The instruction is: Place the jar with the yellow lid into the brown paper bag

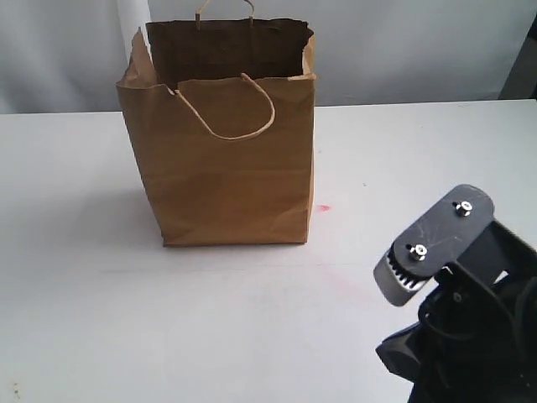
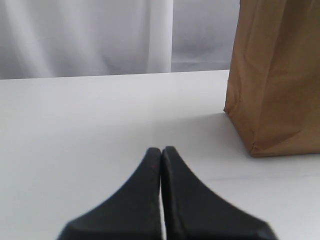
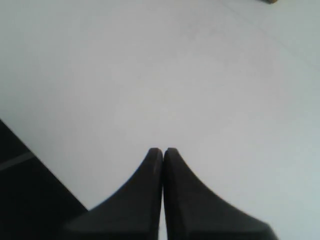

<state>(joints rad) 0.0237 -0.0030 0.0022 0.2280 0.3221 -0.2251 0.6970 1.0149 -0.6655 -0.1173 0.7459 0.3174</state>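
The brown paper bag (image 1: 222, 159) stands upright on the white table, its mouth open and its inside dark. Part of one side of the brown paper bag (image 2: 277, 80) shows in the left wrist view. The yellow-lidded jar shows in no view. My left gripper (image 2: 161, 150) is shut with nothing between its fingers, well above the table and short of the bag's corner. My right gripper (image 3: 163, 150) is shut and empty over bare table. In the exterior view the right arm's wrist (image 1: 436, 248) sits at the lower right; the left arm is out of that view.
A white table (image 1: 84, 277) carries the bag, with a pale curtain (image 2: 100, 35) behind it. A faint red mark (image 1: 324, 207) lies right of the bag. The table's edge and dark floor (image 3: 25, 190) show in the right wrist view.
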